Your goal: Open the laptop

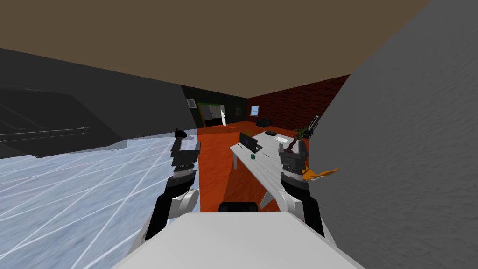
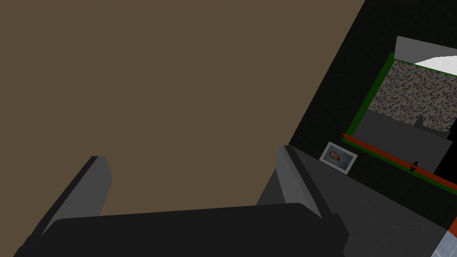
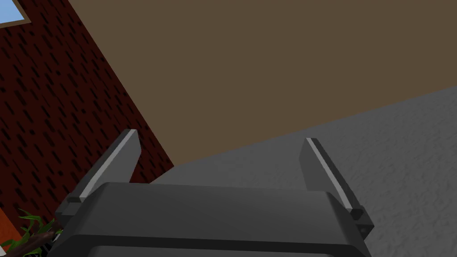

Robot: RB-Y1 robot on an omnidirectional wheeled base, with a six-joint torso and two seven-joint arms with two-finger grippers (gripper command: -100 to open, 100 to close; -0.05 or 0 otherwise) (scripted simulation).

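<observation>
laptop (image 1: pixel 248 142) mid-frame on table (image 1: pixel 273 161), well ahead | right gripper (image 3: pixel 219 134) nearer | left gripper (image 2: pixel 191 152) further | both released, empty

brown ceiling (image 1: pixel 224 42) spreading overhead, grey wall (image 1: pixel 411 140) running along the right, red brick wall (image 1: pixel 298 105) holding a small window (image 1: pixel 254 110), white table (image 1: pixel 267 162) standing on orange floor (image 1: pixel 214 156), pale blue tiles (image 1: pixel 70 201) lying leftward

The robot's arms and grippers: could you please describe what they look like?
Both the left arm and right arm have black forearms, rounded white-grey housings and grey ribbed wrists. The left gripper and right gripper each have a dark boxy body and two thin, flat grey jaws with a paler edge. I see no cables or markings.
</observation>
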